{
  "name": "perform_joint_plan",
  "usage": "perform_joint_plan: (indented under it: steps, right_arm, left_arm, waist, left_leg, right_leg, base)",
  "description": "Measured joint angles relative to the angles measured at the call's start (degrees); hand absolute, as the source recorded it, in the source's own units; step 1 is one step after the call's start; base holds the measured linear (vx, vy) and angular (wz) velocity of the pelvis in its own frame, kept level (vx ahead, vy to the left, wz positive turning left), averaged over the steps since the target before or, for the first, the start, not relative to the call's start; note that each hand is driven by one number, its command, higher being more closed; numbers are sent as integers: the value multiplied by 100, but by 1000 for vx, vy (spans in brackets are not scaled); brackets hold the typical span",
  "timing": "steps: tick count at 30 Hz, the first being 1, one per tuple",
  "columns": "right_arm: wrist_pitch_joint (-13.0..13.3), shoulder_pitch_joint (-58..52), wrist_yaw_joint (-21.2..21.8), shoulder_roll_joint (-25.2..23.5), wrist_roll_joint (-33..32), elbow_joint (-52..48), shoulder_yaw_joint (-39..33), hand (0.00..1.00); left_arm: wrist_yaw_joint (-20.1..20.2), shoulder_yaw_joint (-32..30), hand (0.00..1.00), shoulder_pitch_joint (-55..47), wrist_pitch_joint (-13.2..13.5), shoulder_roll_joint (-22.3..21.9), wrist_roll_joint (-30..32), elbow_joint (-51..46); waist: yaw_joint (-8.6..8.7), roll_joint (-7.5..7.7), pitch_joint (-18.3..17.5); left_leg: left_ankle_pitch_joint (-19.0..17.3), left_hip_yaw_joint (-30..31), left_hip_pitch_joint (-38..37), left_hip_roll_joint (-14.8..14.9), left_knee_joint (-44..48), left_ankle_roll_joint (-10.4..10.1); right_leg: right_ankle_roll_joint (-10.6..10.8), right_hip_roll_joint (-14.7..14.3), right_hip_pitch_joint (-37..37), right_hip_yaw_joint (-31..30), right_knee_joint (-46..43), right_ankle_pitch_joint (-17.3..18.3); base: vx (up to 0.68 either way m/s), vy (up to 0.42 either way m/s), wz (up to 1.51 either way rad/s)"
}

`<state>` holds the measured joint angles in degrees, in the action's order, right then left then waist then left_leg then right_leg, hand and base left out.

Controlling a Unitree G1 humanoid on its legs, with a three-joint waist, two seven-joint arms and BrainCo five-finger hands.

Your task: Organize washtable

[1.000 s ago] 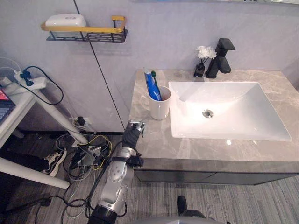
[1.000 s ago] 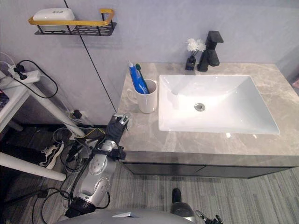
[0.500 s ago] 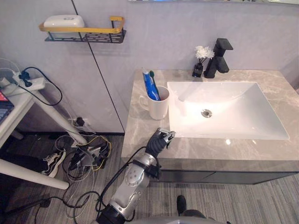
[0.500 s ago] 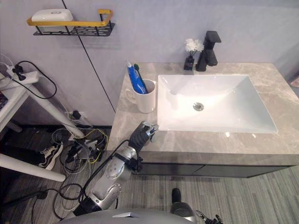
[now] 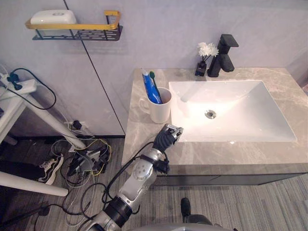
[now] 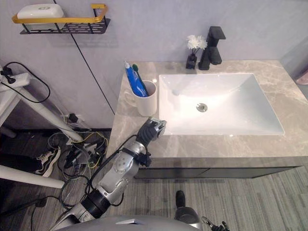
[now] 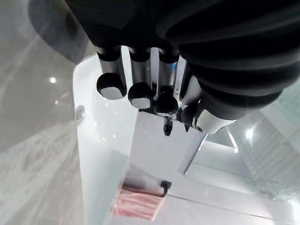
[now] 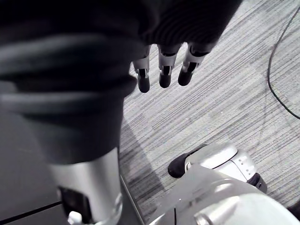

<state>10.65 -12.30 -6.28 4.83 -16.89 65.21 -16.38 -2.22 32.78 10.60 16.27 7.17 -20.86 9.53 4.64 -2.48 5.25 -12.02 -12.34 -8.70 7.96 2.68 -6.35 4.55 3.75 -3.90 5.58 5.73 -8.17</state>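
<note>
A white mug [image 5: 160,109] stands on the grey marble counter [image 5: 144,134], left of the white sink [image 5: 250,126]. In it are a blue toothpaste tube [image 5: 152,88] and a green toothbrush [image 5: 155,80]. My left hand [image 5: 167,137] hovers low over the counter by the sink's front left corner, in front of the mug. Its fingers [image 7: 111,86] are relaxed and hold nothing. My right hand [image 8: 161,70] hangs over the striped floor, fingers loose and empty. A black faucet [image 5: 223,55] and a small vase of white flowers [image 5: 204,56] stand behind the sink.
A black wall shelf with a yellow rail [image 5: 77,28] carries a white soap box [image 5: 53,16] up on the left. A white table [image 5: 21,101], a tangle of cables [image 5: 86,159] and a shoe [image 5: 48,167] lie left of the cabinet.
My left hand has moved right from the counter's left edge to the sink's front left corner. The whole picture has also shifted a little.
</note>
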Motion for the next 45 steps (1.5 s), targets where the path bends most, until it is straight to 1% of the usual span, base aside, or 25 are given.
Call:
perform_joint_plan:
  steps: [6,10,13,15,16,18,26,28,32,38,43,45]
  right_arm:
    - [0,40,-1,-9,1,-23,-14,0]
    - [-1,39,-2,-9,2,-34,-16,0]
    - [1,39,-2,-14,1,-42,-33,0]
    - [-1,39,-3,-35,5,-39,-132,0]
    - [-1,39,-3,-38,5,-40,-151,0]
    - [-1,39,-4,-39,9,-38,-182,0]
    - [-3,40,-4,-41,14,-43,-252,0]
    - [-3,40,-3,-43,16,-46,-252,0]
    - [-7,33,-3,-46,18,-107,-262,0]
    - [-8,16,7,-63,19,-209,-367,0]
    - [-5,16,8,-88,19,-210,-391,0]
    - [-5,16,8,-92,19,-210,-400,0]
  left_arm:
    - [-199,-302,100,130,0,-9,165,177]
    - [-387,-446,100,343,5,-26,211,316]
    - [-513,-663,100,405,8,-36,214,399]
    - [-578,-722,100,516,9,-44,216,439]
    - [-593,-750,100,544,8,-52,215,463]
    - [-766,-893,100,790,9,-85,213,700]
    - [-1073,-1288,100,997,10,-212,230,859]
    - [-1168,-1400,100,1042,11,-232,395,1007]
    - [-1298,-1541,100,1236,-11,-241,614,1317]
    - [-1421,-1774,100,1518,-25,-244,668,1530]
    - [-1474,-1802,100,1690,-38,-248,678,1766]
    - [-1479,-1905,100,1690,-39,-267,824,1802]
  waist:
    - [119,0,0]
    - [118,-2,1]
    - [125,-6,-1]
    - [131,-23,7]
    - [138,-27,6]
    - [168,-31,4]
    - [200,-31,5]
    - [212,-36,7]
    - [257,-49,15]
    - [270,-122,67]
    - [281,-127,71]
    - [281,-126,72]
  left_leg:
    - [-6,-20,25,-2,15,-9]
    - [-20,-99,22,19,12,-31]
    - [-28,-188,23,35,-8,-45]
    - [-25,-201,23,38,-12,-47]
    - [-25,-206,22,38,-12,-47]
    - [-24,-219,20,21,-10,-48]
    - [-24,-247,35,-6,24,-47]
    - [-24,-294,37,-1,23,-47]
    - [-25,-337,29,6,15,-49]
    - [-24,-433,29,20,-28,-53]
    - [-24,-485,20,11,-29,-54]
    - [-24,-501,20,8,-27,-54]
  right_leg:
    - [0,0,-12,-16,1,-2]
    - [-1,-53,-18,-61,1,-2]
    - [-12,-71,-90,-166,1,-11]
    - [-16,-79,-142,-174,0,-18]
    - [-16,-81,-142,-176,0,-18]
    - [-10,-67,-142,-178,0,-23]
    - [-10,-48,-165,-218,2,-45]
    - [-17,-59,-196,-263,2,-56]
    - [-23,-77,-215,-304,2,-65]
    - [-23,-116,-283,-371,1,-75]
    - [-17,-122,-303,-432,1,-82]
    - [-17,-125,-313,-455,1,-87]
  base:
    - [-7,-2,-1]
    - [-14,-22,-8]
    - [22,17,-18]
    - [41,-4,-4]
    - [42,9,-3]
    - [17,10,-1]
    - [-11,0,-3]
    - [-26,-5,-11]
    - [-11,-5,-6]
    - [16,-3,-7]
    - [18,4,-6]
    - [-1,2,-6]
